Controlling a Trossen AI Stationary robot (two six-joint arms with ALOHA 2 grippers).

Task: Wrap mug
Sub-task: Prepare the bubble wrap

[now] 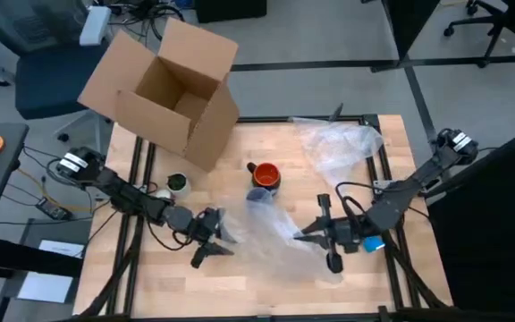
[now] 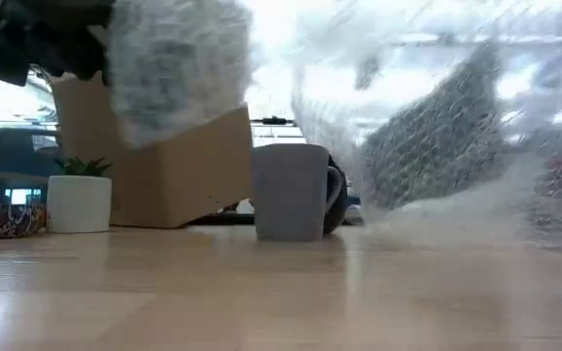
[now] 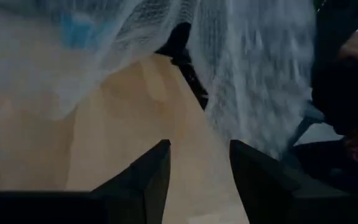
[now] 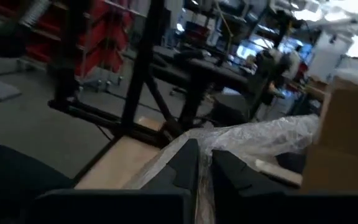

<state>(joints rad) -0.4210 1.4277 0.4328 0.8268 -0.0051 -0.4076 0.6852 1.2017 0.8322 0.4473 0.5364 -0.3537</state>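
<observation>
We were two dark, jointed arms. Our left arm (image 1: pixel 123 192) had a white, round part at its base and black cables alongside. Our right arm (image 1: pixel 409 190) carried a looping black cable and a bright blue piece near its wrist. Our fingers (image 3: pixel 143 180) were dark, flat-sided wedges.

Mug (image 1: pixel 265 175): the part nearest the right pincer (image 1: pixel 306 234) sits under bubble wrap (image 1: pixel 271 228); in the low view it reads grey, its colour not to be told.

Bubble wrap: in the low view it veils most of what lies behind it and runs past the picture's edge; in the left wrist view it screens only part of what is ahead of the left pincer (image 3: pixel 199 177).

Cardboard box (image 2: pixel 154 166): the low view shows only its lower part, the rest behind blurred wrap.

Second plastic sheet (image 1: pixel 342 143): beyond the right pincer, contents not discernible.

Small round thing (image 1: pixel 178 184): just behind the left pincer, a plant in a white pot.
</observation>
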